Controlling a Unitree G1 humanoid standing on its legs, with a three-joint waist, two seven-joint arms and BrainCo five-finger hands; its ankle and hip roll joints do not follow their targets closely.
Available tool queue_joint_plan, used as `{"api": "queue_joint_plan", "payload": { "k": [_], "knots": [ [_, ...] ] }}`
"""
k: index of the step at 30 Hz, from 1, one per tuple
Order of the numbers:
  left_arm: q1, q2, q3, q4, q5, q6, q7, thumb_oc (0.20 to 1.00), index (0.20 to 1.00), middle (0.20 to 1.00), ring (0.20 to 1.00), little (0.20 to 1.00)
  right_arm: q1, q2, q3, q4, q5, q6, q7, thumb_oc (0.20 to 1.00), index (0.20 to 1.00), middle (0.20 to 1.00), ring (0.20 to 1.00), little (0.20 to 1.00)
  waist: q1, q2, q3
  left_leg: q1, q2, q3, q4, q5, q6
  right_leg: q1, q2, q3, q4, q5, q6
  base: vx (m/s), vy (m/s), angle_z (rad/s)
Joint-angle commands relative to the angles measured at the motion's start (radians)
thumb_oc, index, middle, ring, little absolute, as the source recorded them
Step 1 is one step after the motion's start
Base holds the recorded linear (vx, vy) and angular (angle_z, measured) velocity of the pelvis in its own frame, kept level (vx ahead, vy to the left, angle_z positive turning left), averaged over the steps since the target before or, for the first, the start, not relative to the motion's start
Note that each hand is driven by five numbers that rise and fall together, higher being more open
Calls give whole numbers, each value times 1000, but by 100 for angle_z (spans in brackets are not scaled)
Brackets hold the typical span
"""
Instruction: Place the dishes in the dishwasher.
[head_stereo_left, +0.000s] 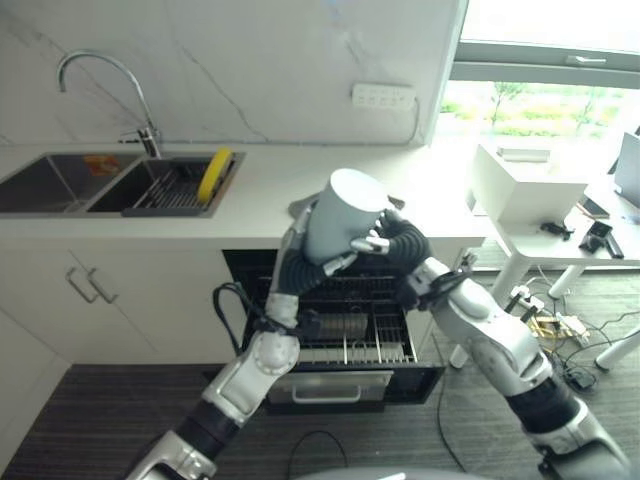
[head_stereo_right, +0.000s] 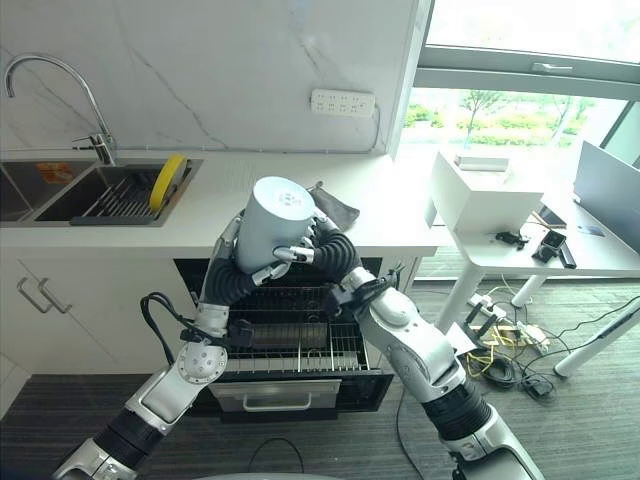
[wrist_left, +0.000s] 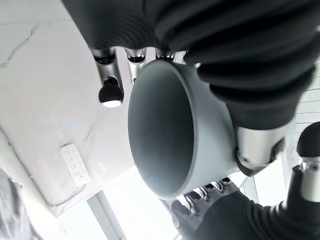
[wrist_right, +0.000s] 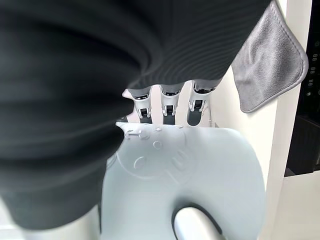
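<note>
The left hand holds one pale grey cup (head_stereo_left: 345, 215) up in the air, above the open dishwasher (head_stereo_left: 340, 330). The cup is tipped over, so its flat bottom faces up toward the head camera and its open mouth faces down toward the left wrist. The left hand (wrist_left: 120, 85) is curled round the far side of the cup, and one dark fingertip shows beside the rim. The right hand (head_stereo_left: 372, 243) is open at the right side of the cup, with its fingers (wrist_right: 169, 102) not yet closed on it. The dishwasher rack (head_stereo_left: 385, 345) is pulled out under the white bench (head_stereo_left: 260, 205). A grey cloth (wrist_right: 270, 65) lies on the bench just behind the cup. A yellow plate (head_stereo_left: 214, 175) stands on its edge in the sink rack (head_stereo_left: 165, 190), well apart from the cup.
</note>
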Motion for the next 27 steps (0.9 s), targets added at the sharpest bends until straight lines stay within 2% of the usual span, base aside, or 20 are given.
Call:
{"api": "queue_joint_plan", "payload": {
  "k": [1,27],
  "knots": [
    [-161,16,-42,4,23,-53,21,200,200,200,200,200,-159,53,-18,3,-6,-52,-12,1000,1000,1000,1000,1000,23,-28,20,23,-17,-27,11,-107,33,27,-53,34,3,-72,46,0,0,0],
    [-176,9,-115,-5,57,-47,11,200,200,200,200,200,-206,108,13,-21,-4,-114,-142,1000,1000,1000,1000,1000,29,-22,26,20,-16,-27,11,-108,34,26,-54,35,3,-76,47,-1,0,1]
  ]
}}
